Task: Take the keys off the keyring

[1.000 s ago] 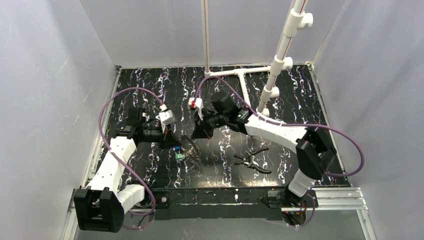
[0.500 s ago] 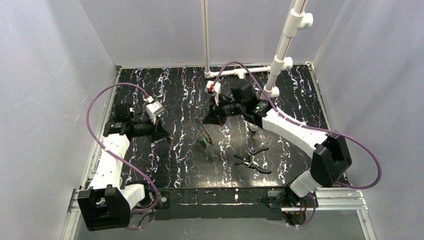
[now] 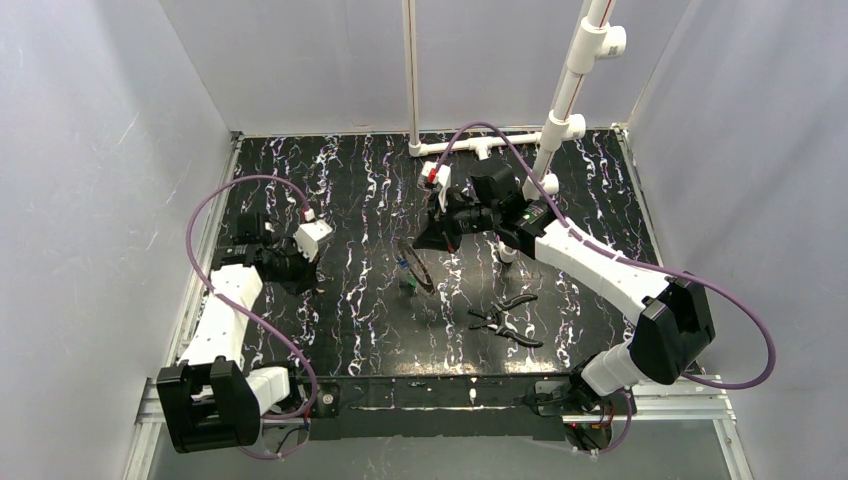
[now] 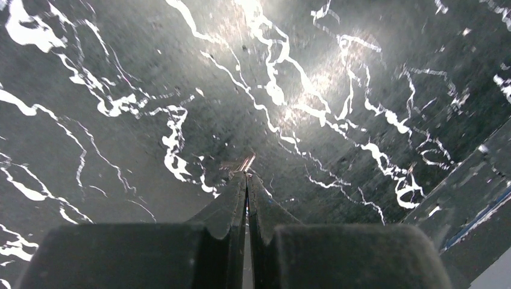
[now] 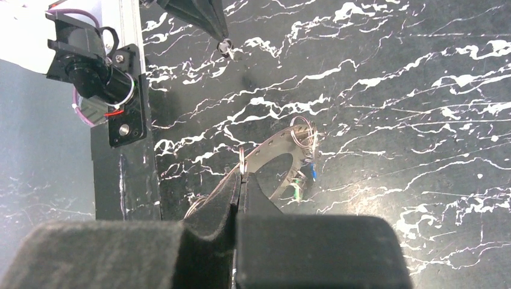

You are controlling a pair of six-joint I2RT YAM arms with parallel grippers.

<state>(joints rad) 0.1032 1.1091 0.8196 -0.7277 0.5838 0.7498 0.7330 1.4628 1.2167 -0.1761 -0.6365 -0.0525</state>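
Observation:
My right gripper is shut on a thin silvery keyring and holds it above the marbled table. A curved perforated metal strip runs from the ring to a wire loop. The blue key and the green key hang below that loop; in the top view they dangle under the gripper. My left gripper is shut, far to the left. A small silvery metal piece pokes out of its tips, just above the table.
Black-handled pliers lie on the table right of centre, near the front. A white pipe frame stands at the back. A metal rail runs along the table's left edge. Grey walls close in three sides.
The grippers were together just left of the table's centre. The left has pulled back left with its metal piece. The right has lifted back and to the right, carrying the ring and keys.

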